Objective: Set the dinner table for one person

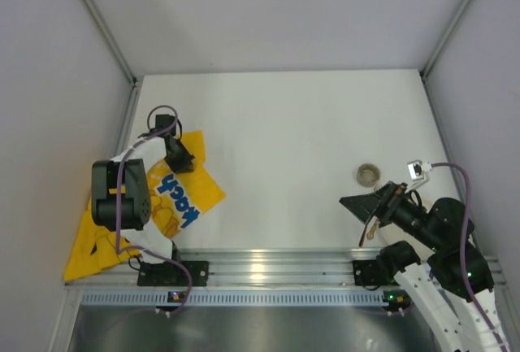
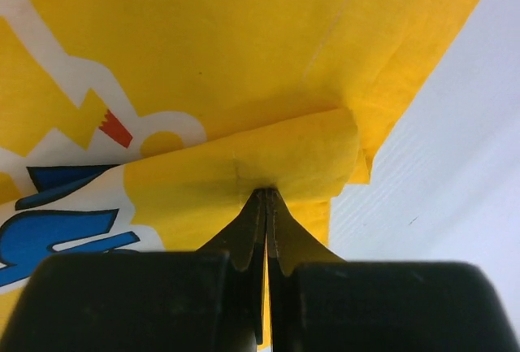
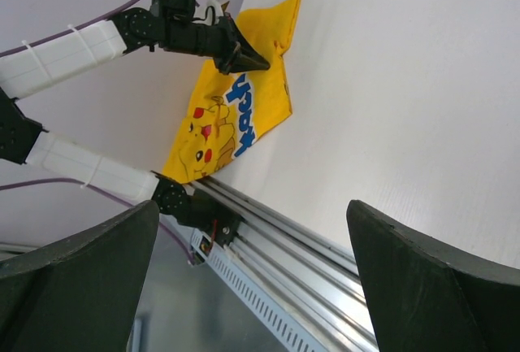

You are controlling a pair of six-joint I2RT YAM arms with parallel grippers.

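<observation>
The left gripper [image 2: 266,197] is closed tight, its fingers pressed together on a raised fold of the yellow mat [image 1: 195,197]. The right gripper [image 3: 252,210] stands wide open and holds nothing.

The step in hand looks like drawing the mat out flat on the table [image 1: 284,124]. The white top lies under the left gripper and runs bare from the mat's edge just beside it toward the other arm. The pinch sits on a doubled fold close to one corner, so a low, steady drag should serve better than a high lift, which would probably let the cloth bunch under itself. Pulling toward the bare side should slide the trailing end out from under the left arm's own links.

Room is tight behind the left gripper: the side wall [image 1: 49,84] and the aluminium rail [image 1: 268,267] hem in the mat's far end, and that end reaches the table's corner. Ahead the way is open. A small round object [image 1: 368,175] sits just beyond the right gripper, well apart from the mat.
</observation>
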